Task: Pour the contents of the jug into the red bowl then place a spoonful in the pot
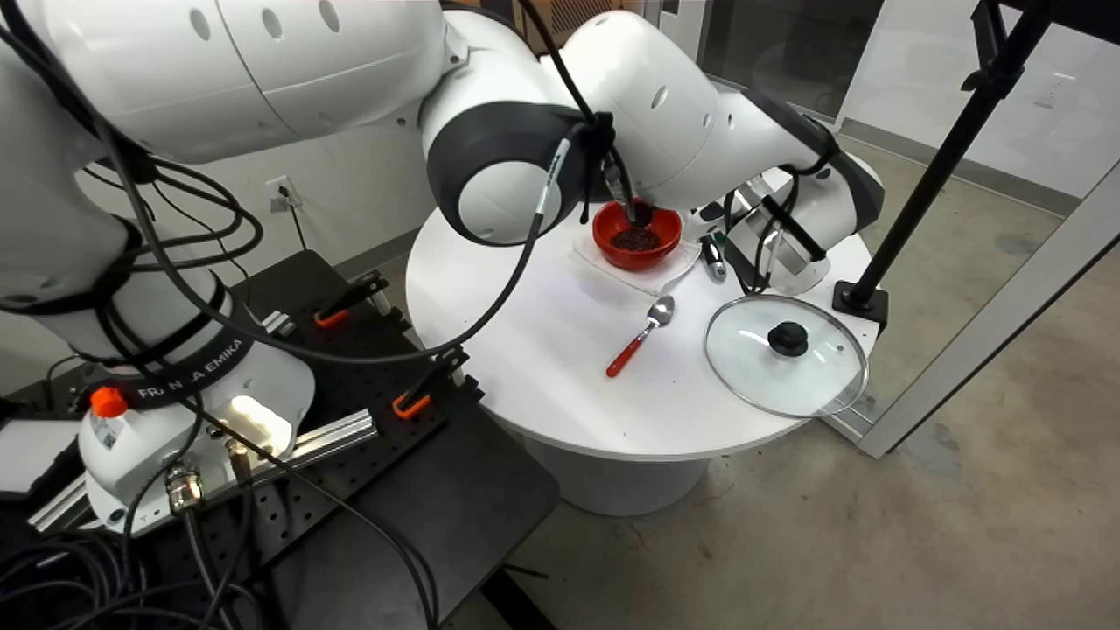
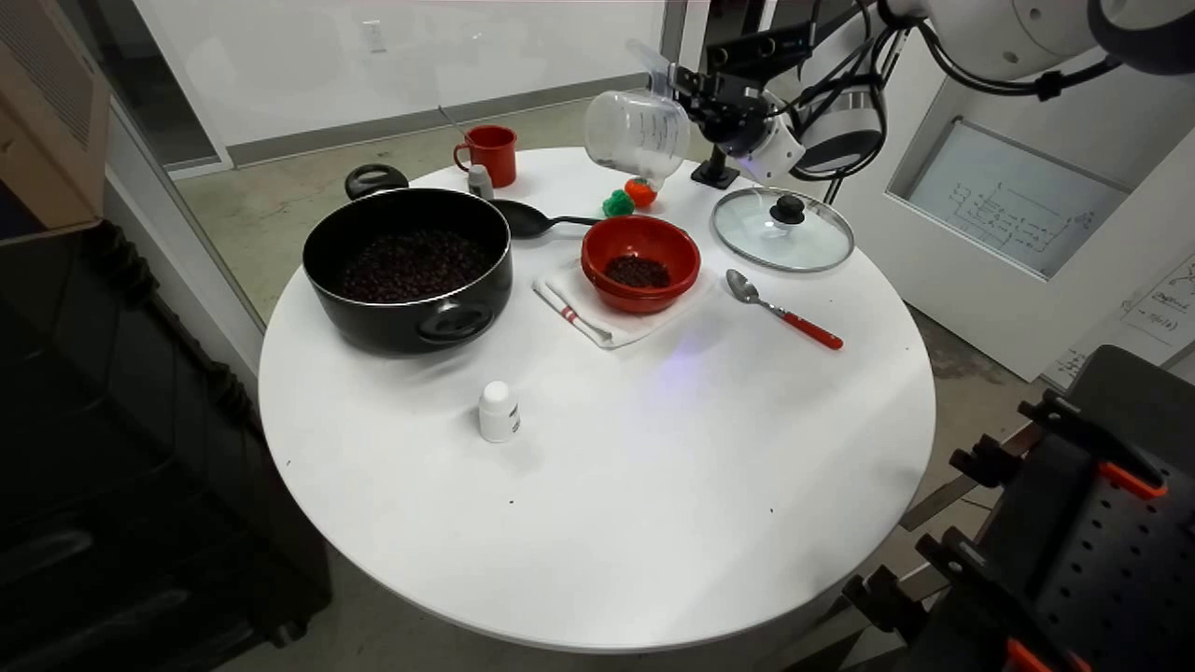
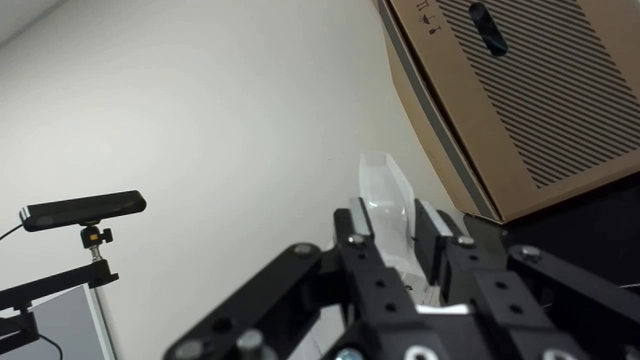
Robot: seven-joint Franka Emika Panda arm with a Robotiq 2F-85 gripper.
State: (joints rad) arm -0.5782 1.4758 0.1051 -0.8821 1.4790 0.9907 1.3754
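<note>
Nearest the wrist camera, the Robotiq gripper [image 3: 393,217] has its fingers [image 3: 367,270] set close together, pinching the translucent handle [image 3: 382,200] of a measuring jug [image 2: 635,131]; the handle's long axis runs straight out between the pads, and most of the jug's body is hidden in that view; in an exterior view the jug is held tipped, handle uppermost, raised from the round white table [image 2: 709,523] and near the red bowl [image 2: 640,235], whether over it or beyond it I cannot settle; nor can I tell which way its mouth faces, or make out any dark contents through its sides.

Dark, bean-like pieces [image 2: 638,272] lie in the bottom of the bowl, which sits on a cloth [image 2: 611,329]; so I judge the pour done, or nearly, and the spoonful yet to come; the jug would first need righting and putting down.

Next, probably, is the red-handled spoon [image 1: 643,337], near the bowl on the robot's side; its metal end points roughly toward the bowl, its handle toward the Franka base [image 1: 153,429], so the lone arm could grasp across it; the black pot [image 2: 392,322] stands on the bowl's opposite side, with similar pieces inside.
</note>
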